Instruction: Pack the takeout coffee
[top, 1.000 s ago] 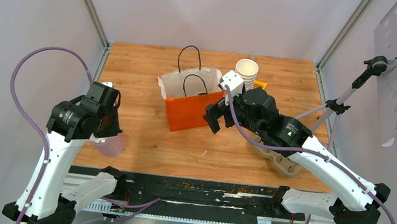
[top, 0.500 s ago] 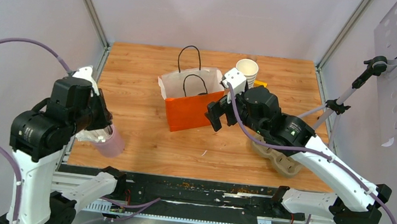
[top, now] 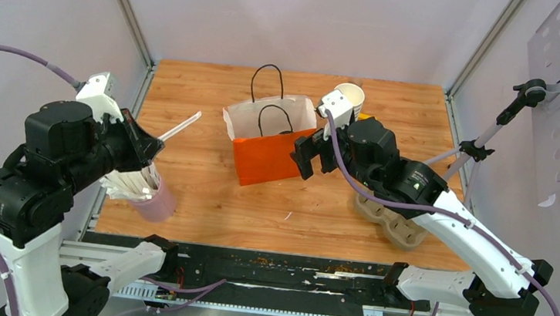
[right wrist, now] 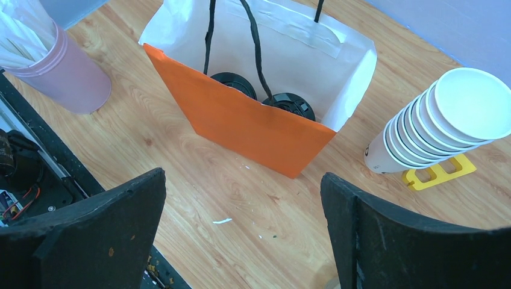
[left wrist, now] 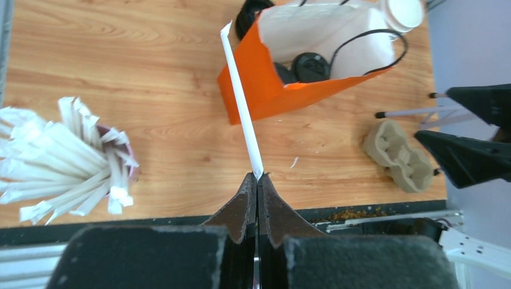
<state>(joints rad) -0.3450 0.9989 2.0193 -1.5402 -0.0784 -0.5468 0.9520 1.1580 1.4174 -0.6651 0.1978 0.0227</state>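
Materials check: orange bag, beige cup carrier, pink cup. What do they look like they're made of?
The orange bag looks like matte paper, white inside, with sharp creases. The beige cup carrier seems to be moulded pulp: dull, rough, rounded wells. The pink cup is probably plastic: smooth, faintly translucent, ridged rim.

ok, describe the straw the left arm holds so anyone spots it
Find the orange paper bag mid-table; left of it, at the near edge, stands a pink cup stuffed with wrapped straws. The one meant is the single white straw pinched by its end in the left claw, clear of the bundle.
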